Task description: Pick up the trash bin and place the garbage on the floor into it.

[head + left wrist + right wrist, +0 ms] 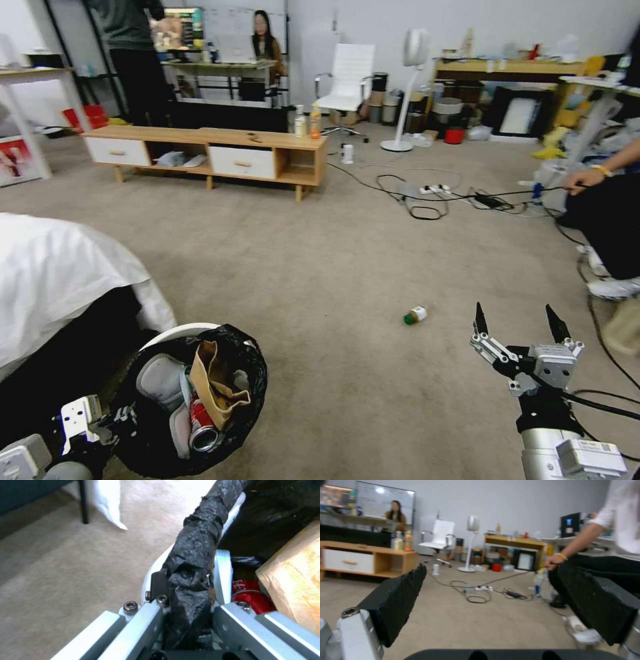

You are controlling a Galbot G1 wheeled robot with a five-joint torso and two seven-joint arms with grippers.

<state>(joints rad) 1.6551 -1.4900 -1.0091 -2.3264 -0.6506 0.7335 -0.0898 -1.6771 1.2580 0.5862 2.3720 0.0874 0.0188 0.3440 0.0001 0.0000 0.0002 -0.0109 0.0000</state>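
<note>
While left gripper (pixel 186 585) clamps trash bin (pixel 175 331) rim, right gripper (pixel 517 323) gapes in empty air.

Beige-tan floor (pixel 320 267); white trash bin (pixel 175 333) with crinkly black liner; inside it, a red soda can (pixel 202 423) with silver top, torn brown cardboard (pixel 215 387), pale grey-white scraps; on the carpet, a small white bottle (pixel 415 315) with green cap; silver-grey left gripper (pixel 110 420) and right gripper (pixel 517 325), the right one with black ribbed pads (pixel 398 597); white bedsheet (pixel 53 273); light wood cabinet (pixel 207 155) with white drawers; black cables (pixel 427 200).
</note>
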